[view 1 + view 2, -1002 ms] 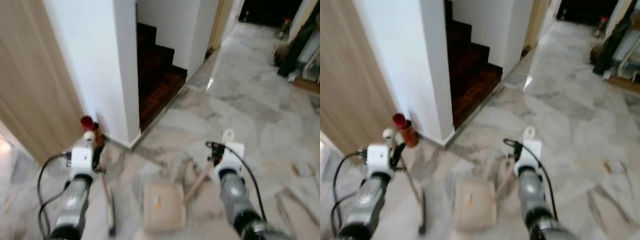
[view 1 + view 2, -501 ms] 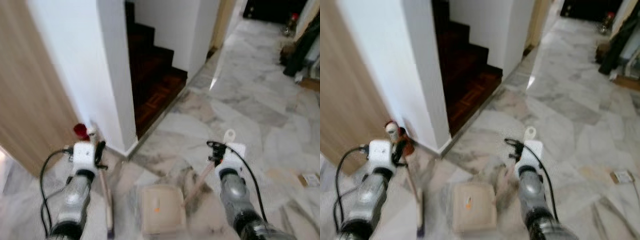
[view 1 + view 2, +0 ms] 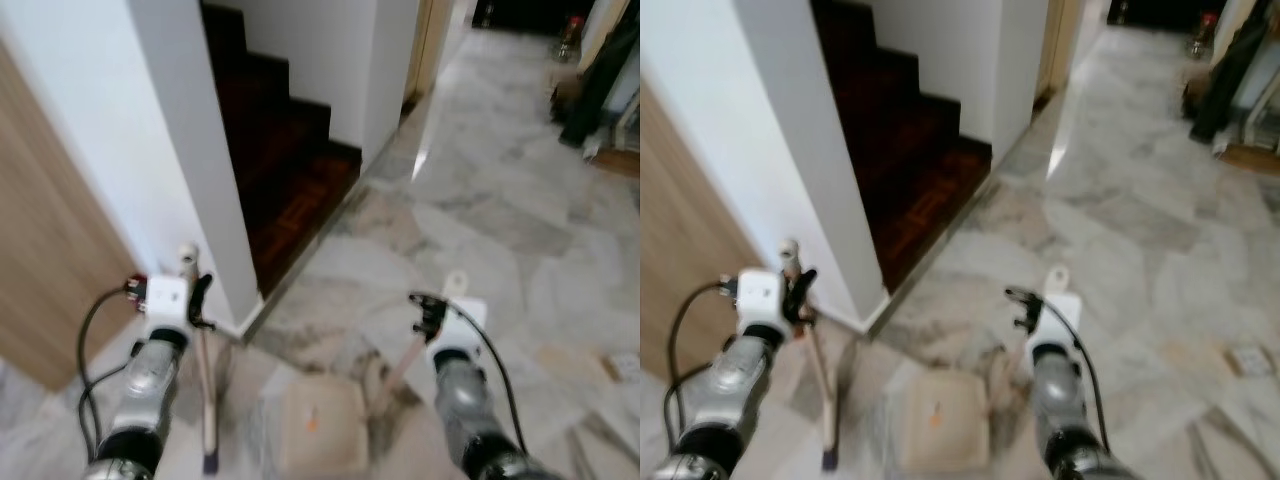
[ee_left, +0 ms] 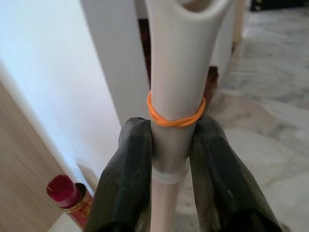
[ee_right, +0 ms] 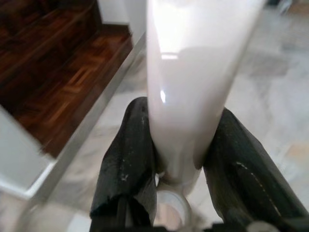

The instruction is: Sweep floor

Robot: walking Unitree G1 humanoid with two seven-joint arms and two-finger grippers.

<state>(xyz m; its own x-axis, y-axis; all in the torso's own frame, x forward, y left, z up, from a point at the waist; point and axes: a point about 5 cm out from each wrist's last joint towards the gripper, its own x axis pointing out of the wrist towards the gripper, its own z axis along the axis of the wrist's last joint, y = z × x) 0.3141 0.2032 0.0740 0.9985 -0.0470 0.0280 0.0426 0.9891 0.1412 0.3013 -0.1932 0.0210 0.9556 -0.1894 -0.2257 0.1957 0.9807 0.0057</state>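
Left gripper [image 4: 169, 145] is clamped on the broom handle [image 4: 176, 87], right gripper [image 5: 181, 145] on the dustpan handle [image 5: 188, 82]. Dustpan [image 3: 320, 425] at 6 o'clock; white wall corner [image 3: 190, 150] and dark stairs [image 3: 290, 150] at 11; red-capped can [image 4: 67, 198] by the wall.

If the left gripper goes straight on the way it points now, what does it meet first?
Probably the white wall corner beside the dark wooden stairs. The left gripper, shut on the pale broom handle, points at it; depth is unclear.

Marble floor [image 3: 500, 230], white wall [image 3: 110, 150], dark stairs [image 3: 280, 140].
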